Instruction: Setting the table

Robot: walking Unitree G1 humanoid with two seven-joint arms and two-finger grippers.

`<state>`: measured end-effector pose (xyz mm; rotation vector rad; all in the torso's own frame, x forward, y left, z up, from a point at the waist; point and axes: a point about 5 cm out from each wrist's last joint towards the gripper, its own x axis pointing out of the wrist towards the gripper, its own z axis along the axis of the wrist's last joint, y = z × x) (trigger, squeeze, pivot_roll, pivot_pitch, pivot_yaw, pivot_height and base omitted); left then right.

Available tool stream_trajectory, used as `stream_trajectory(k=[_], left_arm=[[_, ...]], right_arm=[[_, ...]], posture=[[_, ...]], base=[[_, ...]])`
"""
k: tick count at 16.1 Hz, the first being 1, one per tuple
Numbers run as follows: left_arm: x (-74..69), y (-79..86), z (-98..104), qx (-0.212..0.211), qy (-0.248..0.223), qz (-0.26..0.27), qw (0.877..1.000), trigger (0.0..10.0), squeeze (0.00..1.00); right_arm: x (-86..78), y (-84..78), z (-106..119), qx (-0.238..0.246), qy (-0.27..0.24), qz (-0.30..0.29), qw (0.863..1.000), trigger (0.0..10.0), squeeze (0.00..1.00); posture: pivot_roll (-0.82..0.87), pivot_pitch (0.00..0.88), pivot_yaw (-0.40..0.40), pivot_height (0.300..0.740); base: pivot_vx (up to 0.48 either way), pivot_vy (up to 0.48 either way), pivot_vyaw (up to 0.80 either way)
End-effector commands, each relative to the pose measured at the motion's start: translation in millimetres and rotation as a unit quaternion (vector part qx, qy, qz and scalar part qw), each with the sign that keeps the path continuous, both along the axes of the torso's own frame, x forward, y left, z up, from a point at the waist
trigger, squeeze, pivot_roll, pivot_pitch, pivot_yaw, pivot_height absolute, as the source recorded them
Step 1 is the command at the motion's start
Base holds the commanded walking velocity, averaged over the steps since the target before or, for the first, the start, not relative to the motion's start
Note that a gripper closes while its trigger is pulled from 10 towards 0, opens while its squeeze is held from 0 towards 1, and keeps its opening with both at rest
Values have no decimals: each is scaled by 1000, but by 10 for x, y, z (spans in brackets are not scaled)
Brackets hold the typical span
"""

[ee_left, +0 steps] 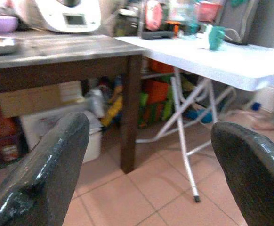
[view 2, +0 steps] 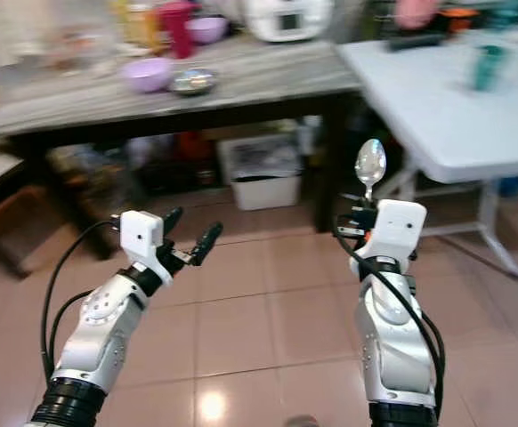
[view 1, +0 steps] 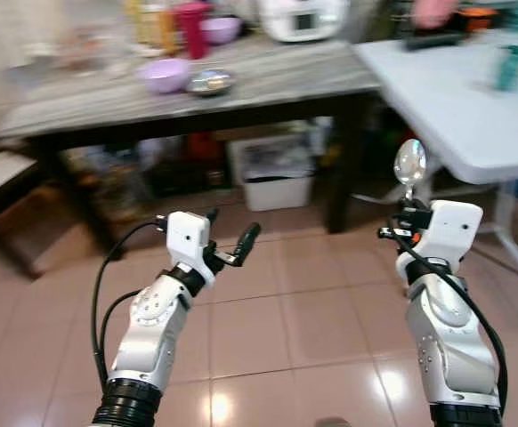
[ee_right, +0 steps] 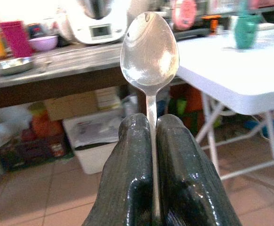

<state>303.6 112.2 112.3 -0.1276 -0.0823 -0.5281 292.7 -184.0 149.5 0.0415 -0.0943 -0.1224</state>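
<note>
Right gripper (ee_right: 151, 155) is clamped on a spoon (ee_right: 149, 49), fingers pressed together on the thin handle. Spoon is plain polished metal, upright, oval bowl at the top catching the room light, handle running down between the black fingers (ee_right: 127, 169). From the head cameras it sticks straight up out of the right gripper (view 1: 405, 206), held in the air above the tiled floor (view 1: 268, 338), just short of the white table's near edge.

Left gripper (view 1: 232, 240) is raised at about the same height on the robot's left, fingers spread wide apart, nothing between them. Its wrist camera looks through the gap between the two fingers (ee_left: 47, 169).

Ahead, left of centre: long dark wooden table (view 1: 268, 84) with a grey top. On it a purple bowl (view 1: 165, 74), a metal bowl (view 1: 211, 83) just beside it, a pink cup (view 1: 192, 27), a second purple bowl (view 1: 221, 28) further back, and a white kitchen machine (view 1: 302, 18). Under it, boxes and a white bin (view 1: 277, 173), too cluttered to sort out.

To the right: white folding table (view 1: 455, 98) on metal legs, a teal cup (view 1: 511, 67) on it, dark blurred items at the far end. One wooden table leg (view 1: 337, 169) and the folding frame stand between the robot and the space under both tables.
</note>
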Motion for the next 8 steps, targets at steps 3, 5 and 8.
stream_trajectory(k=[3, 5, 8], left_arm=[[8, -34, 31, 0, -3, -13, 1000, 10000, 0], [5, -36, 30, -2, -2, -13, 1000, 10000, 0], [-4, -40, 26, -3, 0, -14, 1000, 10000, 0]], right_arm=[[-9, -18, 72, -3, -15, -6, 1000, 10000, 0], [-8, -8, 69, -3, -15, -4, 1000, 10000, 0], [-7, -4, 70, -5, -15, -1, 1000, 10000, 0]], posture=[[-348, 71, 102, 740], [-346, 72, 101, 740], [-344, 74, 100, 740]], base=[[403, 0, 0], [411, 0, 0], [409, 0, 350]])
